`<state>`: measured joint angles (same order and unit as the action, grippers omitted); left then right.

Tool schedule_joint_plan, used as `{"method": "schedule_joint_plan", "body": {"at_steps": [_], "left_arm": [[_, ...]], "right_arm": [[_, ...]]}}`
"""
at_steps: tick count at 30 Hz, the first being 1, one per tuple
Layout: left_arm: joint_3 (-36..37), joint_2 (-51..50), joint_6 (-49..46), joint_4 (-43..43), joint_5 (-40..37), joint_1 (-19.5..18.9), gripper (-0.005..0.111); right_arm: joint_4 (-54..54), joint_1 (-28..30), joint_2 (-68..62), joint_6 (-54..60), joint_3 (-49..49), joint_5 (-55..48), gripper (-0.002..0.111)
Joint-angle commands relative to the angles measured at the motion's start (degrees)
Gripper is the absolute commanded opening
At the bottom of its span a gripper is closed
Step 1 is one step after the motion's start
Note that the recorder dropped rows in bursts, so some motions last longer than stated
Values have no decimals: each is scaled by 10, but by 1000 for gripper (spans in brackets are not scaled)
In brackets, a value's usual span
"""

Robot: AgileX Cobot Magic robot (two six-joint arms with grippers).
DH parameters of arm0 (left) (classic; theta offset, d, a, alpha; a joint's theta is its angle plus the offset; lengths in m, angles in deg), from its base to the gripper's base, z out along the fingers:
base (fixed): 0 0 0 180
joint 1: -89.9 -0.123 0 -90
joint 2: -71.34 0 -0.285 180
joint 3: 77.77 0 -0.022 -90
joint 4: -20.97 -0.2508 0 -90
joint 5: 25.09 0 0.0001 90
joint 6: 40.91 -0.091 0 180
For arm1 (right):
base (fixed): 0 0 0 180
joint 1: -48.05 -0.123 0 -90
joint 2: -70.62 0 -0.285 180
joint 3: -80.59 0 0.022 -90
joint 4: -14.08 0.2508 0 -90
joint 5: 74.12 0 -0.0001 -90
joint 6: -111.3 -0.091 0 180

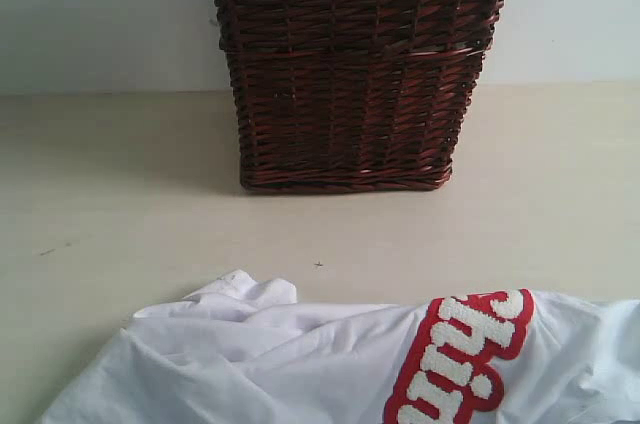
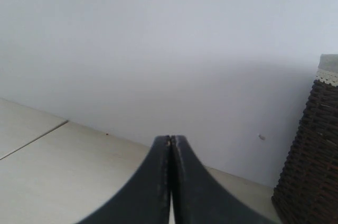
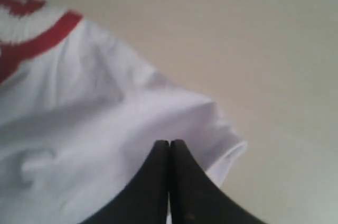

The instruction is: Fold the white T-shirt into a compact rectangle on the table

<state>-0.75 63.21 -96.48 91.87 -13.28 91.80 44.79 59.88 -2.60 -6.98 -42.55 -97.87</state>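
White cotton short-sleeved T-shirt (image 1: 300, 364): unfolded and rumpled, lying along the near edge of the counter from left to right.
Red-outlined fuzzy white lettering (image 1: 462, 356): on the shirt's right part.
Pale beige matte counter (image 1: 110, 214): a few dark specks, bare between shirt and basket.
Dark brown wicker basket (image 1: 350, 74): lace-trimmed rim, standing far centre, well apart from the shirt.
Left hand (image 2: 170, 142): black fingers pressed together, empty, over bare counter near the basket.
Right hand (image 3: 169, 146): black fingers pressed together, empty, over a sleeve edge.
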Motion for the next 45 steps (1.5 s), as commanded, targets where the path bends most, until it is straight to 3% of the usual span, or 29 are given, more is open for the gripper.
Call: {"method": "schedule_joint_plan", "body": {"at_steps": [1, 6, 8, 15, 24, 27, 39, 42, 45], "left_arm": [[2, 3, -1, -2, -2, -2, 0], [2, 3, -1, -2, -2, -2, 0], [2, 3, -1, -2, -2, -2, 0], [2, 3, -1, -2, -2, -2, 0], [2, 3, -1, -2, -2, -2, 0], [2, 3, -1, -2, -2, -2, 0], [2, 3, -1, -2, -2, -2, 0], [2, 3, -1, -2, -2, -2, 0], [2, 3, -1, -2, -2, -2, 0]], "right_arm": [[56, 2, 5, -13, 0, 117, 9], [52, 2, 5, -49, 0, 67, 45], [52, 2, 2, -61, 0, 61, 53], [52, 2, -60, -150, 0, 71, 54], [55, 2, -128, -159, 0, 100, 54], [69, 2, -129, -159, 0, 109, 50], [120, 2, -168, -159, -1, 161, 15], [120, 2, -166, -146, -7, 162, 1], [120, 2, -166, -128, -32, 161, 0]]}}
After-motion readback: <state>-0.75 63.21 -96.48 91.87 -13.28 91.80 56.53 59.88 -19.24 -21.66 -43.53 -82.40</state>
